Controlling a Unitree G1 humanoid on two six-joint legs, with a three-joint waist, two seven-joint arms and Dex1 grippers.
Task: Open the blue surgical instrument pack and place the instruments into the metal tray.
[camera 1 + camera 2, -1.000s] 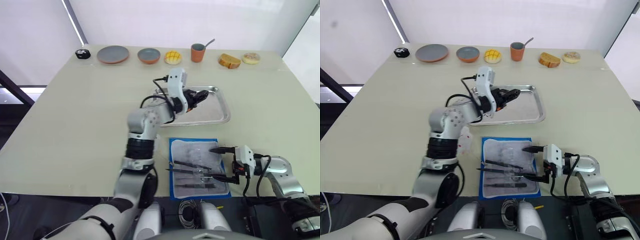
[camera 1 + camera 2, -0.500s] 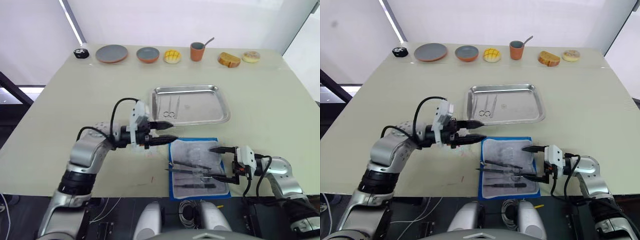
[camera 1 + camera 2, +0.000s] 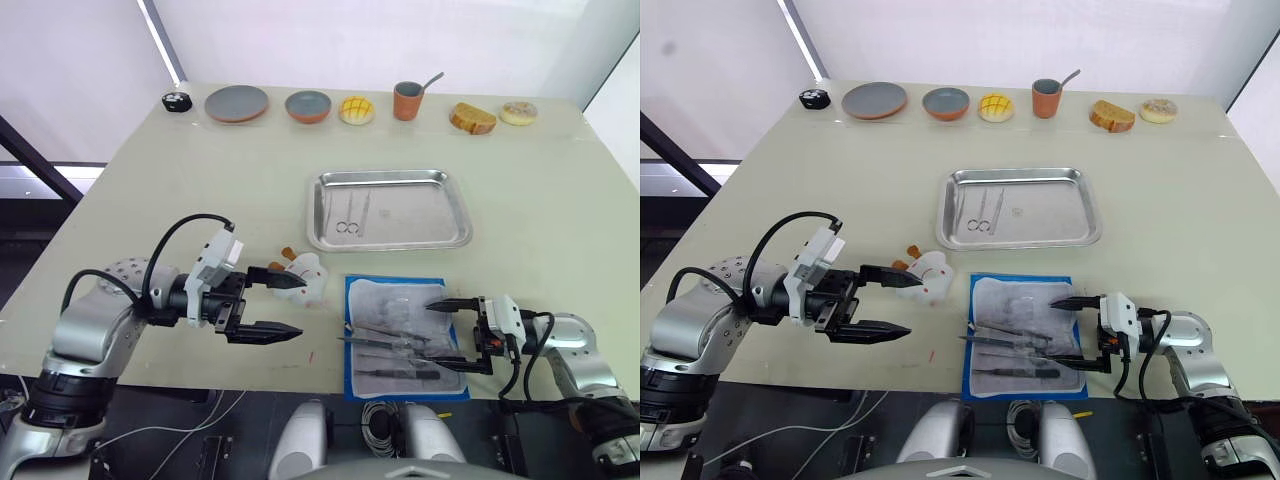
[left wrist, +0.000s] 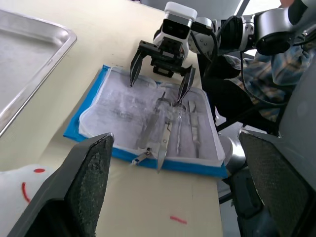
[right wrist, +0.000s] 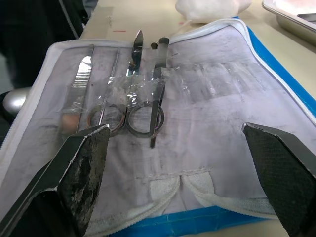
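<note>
The blue surgical instrument pack (image 3: pixel 385 300) lies open near the table's front edge, grey-white lining up. Several silver instruments (image 3: pixel 395 345) lie across its near-left part, under a clear strap (image 5: pixel 148 89). Behind it sits the metal tray (image 3: pixel 420 215) with three slim silver instruments (image 3: pixel 350 212), one of them scissors, in its left part. My right gripper (image 3: pixel 435 334) is open, its fingers straddling the pack's right side with nothing held. My left gripper (image 3: pixel 290 307) is open and empty, left of the pack, beside a white wad with orange bits (image 3: pixel 300 278).
Along the far edge stand a small black object (image 3: pixel 177 99), a grey plate (image 3: pixel 237 102), a grey-and-orange bowl (image 3: pixel 308 105), a yellow bun (image 3: pixel 356 110), an orange cup with a spoon (image 3: pixel 407 100), bread (image 3: pixel 472 118) and a doughnut (image 3: pixel 518 112).
My left arm has drawn back from over the tray to the near left of the table, fingers wider open. Three silver instruments lie in the tray. The right gripper has stayed put.
</note>
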